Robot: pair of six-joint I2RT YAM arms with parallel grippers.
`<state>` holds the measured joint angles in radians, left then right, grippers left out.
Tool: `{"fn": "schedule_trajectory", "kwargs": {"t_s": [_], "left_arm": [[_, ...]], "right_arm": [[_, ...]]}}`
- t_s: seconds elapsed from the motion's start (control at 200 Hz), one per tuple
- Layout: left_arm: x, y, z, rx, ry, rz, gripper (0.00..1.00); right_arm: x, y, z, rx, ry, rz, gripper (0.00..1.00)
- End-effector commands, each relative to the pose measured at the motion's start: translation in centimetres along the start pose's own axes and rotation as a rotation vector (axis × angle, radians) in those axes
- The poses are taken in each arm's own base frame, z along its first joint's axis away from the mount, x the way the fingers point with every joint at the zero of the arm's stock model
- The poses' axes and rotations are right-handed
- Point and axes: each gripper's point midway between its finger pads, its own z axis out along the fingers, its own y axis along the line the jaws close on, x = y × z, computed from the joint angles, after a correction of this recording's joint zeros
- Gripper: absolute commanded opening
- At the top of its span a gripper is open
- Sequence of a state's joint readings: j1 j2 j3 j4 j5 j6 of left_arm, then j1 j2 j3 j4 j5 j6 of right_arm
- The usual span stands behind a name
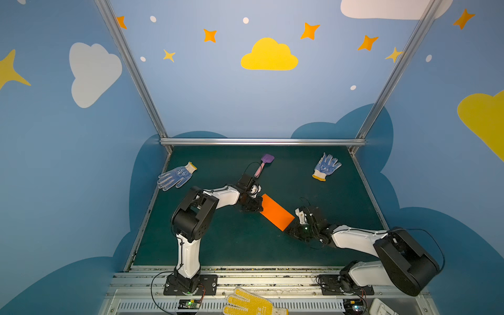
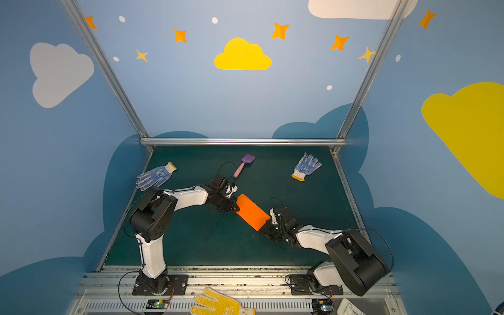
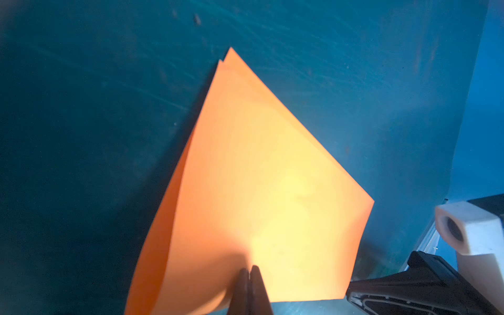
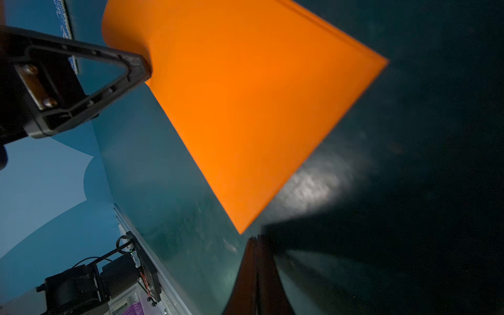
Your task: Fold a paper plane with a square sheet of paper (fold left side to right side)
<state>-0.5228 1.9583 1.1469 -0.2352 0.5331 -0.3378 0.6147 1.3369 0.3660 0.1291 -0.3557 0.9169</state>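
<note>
The square sheet of paper (image 1: 276,212) (image 2: 252,212) lies folded into an orange rectangle, set diagonally on the middle of the green mat (image 1: 218,245). Two layers show at its far corner in the left wrist view (image 3: 259,177), and the layer near my fingers bulges up. My left gripper (image 1: 260,207) (image 2: 236,207) (image 3: 249,268) is shut, its tips resting on the paper's upper-left end. My right gripper (image 1: 287,230) (image 2: 261,230) (image 4: 256,237) is shut and empty, its tips on the mat just off the paper's lower-right corner (image 4: 241,230). No paper plane shape shows.
A purple spatula with a pink handle (image 1: 263,163) lies behind the left gripper. Blue dotted gloves lie at the mat's back left (image 1: 176,177) and back right (image 1: 326,166). A yellow dotted glove (image 1: 251,302) rests on the front rail. Blue walls enclose three sides.
</note>
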Motion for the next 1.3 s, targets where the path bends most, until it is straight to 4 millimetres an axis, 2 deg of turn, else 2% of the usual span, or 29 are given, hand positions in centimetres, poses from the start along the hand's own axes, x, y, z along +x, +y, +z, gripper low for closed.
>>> {"fn": "schedule_trajectory", "kwargs": {"t_s": [0.0,0.14,0.265,0.486,0.546,0.561,0.576,0.811,0.831,0.911,1.061,1.146,1.297], "left_arm": [[1.4,1.7,0.8,-0.058,0.032,-0.025,0.04],[1.2,1.5,0.7,-0.052,0.026,-0.027,0.04],[1.2,1.4,0.7,-0.048,0.025,-0.027,0.04],[1.2,1.5,0.7,-0.049,0.027,-0.026,0.04],[1.1,1.3,0.6,-0.047,0.024,-0.026,0.04],[1.1,1.4,0.6,-0.048,0.024,-0.026,0.04],[1.1,1.4,0.6,-0.047,0.023,-0.025,0.04],[0.1,0.2,0.0,-0.018,0.003,-0.032,0.04],[-0.2,-0.1,-0.2,-0.011,-0.003,-0.030,0.04],[-1.1,-1.3,-0.9,0.013,-0.023,-0.021,0.04],[-2.5,-4.3,-2.8,0.093,-0.068,-0.010,0.04],[-1.8,-6.0,-3.0,0.115,-0.068,0.016,0.04],[0.9,-7.8,-1.7,0.130,-0.033,0.045,0.04]], "right_arm": [[1.8,-3.6,-1.2,0.147,0.049,0.059,0.00],[0.0,-0.1,-2.8,0.088,0.018,0.006,0.00],[-1.4,2.8,-3.2,0.036,0.004,-0.026,0.00],[-3.5,6.1,-0.7,-0.012,0.018,-0.048,0.00],[-3.4,5.7,0.4,0.003,0.037,-0.042,0.00],[-3.9,6.6,0.5,-0.013,0.027,-0.051,0.00],[-4.1,6.7,0.7,-0.013,0.027,-0.052,0.00],[-3.5,3.9,3.0,0.065,0.047,-0.007,0.00],[-2.9,2.8,3.2,0.085,0.061,0.003,0.00],[-2.2,1.4,3.5,0.118,0.074,0.021,0.00],[-1.4,0.0,3.7,0.142,0.080,0.044,0.00],[-1.3,-0.4,3.6,0.152,0.079,0.050,0.00],[-1.1,-0.7,3.5,0.160,0.078,0.053,0.00]]}}
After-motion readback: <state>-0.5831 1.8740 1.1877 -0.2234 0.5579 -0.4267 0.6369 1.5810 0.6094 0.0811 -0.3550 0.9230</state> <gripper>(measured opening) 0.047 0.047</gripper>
